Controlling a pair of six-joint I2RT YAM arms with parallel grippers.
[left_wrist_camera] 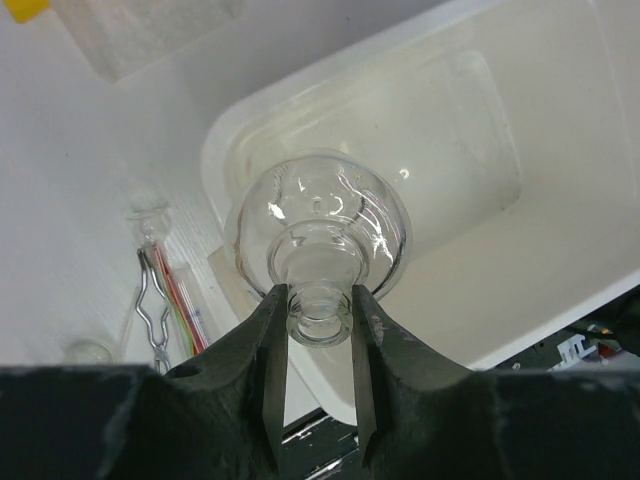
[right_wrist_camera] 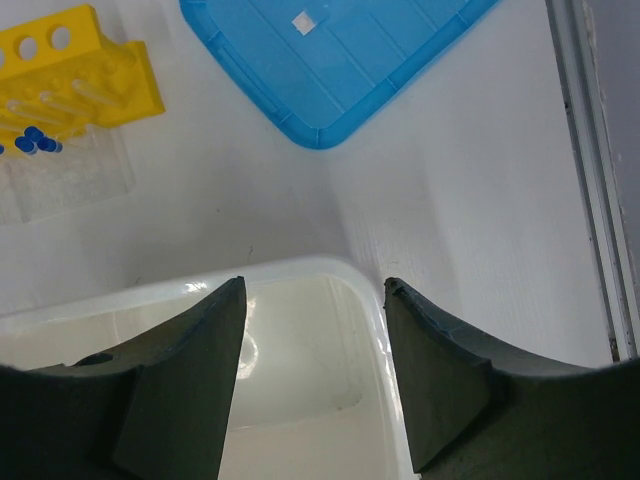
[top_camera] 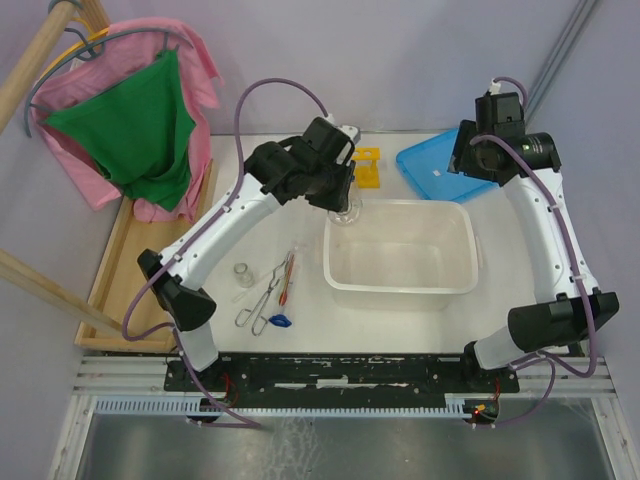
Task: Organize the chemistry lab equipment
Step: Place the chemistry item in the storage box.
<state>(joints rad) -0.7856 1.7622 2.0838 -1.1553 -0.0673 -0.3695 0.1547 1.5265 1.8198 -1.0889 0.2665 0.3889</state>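
Observation:
My left gripper (left_wrist_camera: 320,303) is shut on the neck of a round clear glass flask (left_wrist_camera: 320,225), held above the far left corner of the white tub (left_wrist_camera: 560,200); from above, that flask (top_camera: 345,210) hangs at the tub's rim. Metal tongs (top_camera: 262,300), a thin red rod (top_camera: 288,278), a small flask (top_camera: 243,273) and a blue-capped tube (top_camera: 280,321) lie on the table left of the tub. The yellow rack (right_wrist_camera: 70,70) lies by several blue-capped tubes (right_wrist_camera: 35,140). My right gripper (right_wrist_camera: 315,290) is open and empty above the tub's far right corner.
A flat blue lid (top_camera: 440,165) lies at the back right beside the yellow rack (top_camera: 367,165). The white tub (top_camera: 400,292) stands mid-table. Pink and green cloths (top_camera: 130,120) hang over a wooden frame at the left, off the table.

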